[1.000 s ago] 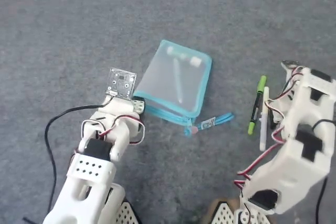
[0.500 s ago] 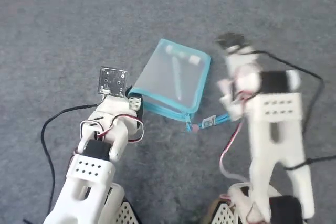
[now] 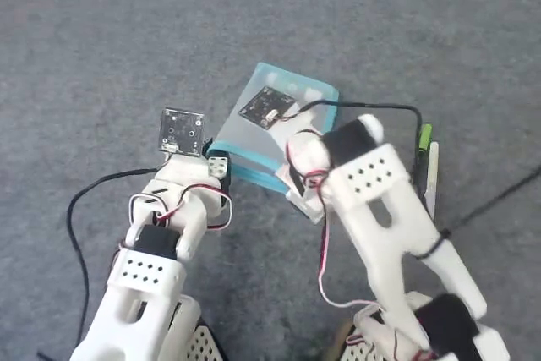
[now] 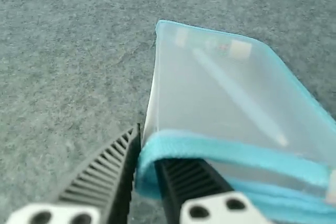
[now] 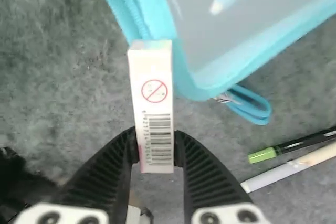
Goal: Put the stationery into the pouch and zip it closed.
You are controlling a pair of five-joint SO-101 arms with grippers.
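We are pinching the pouch (image 3: 243, 137) at its seven-o'clock corner with the left hand (image 4: 146, 153); the right hand (image 5: 153, 139) is clamping an eraser (image 5: 151, 77) at the mouth, needing a push inside next.

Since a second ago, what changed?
The right gripper swung from beside the green pen and white pen across to the pouch zipper edge, shut on a white barcoded stick. The left gripper stays clamped on the pouch corner. Both pens lie unmoved.
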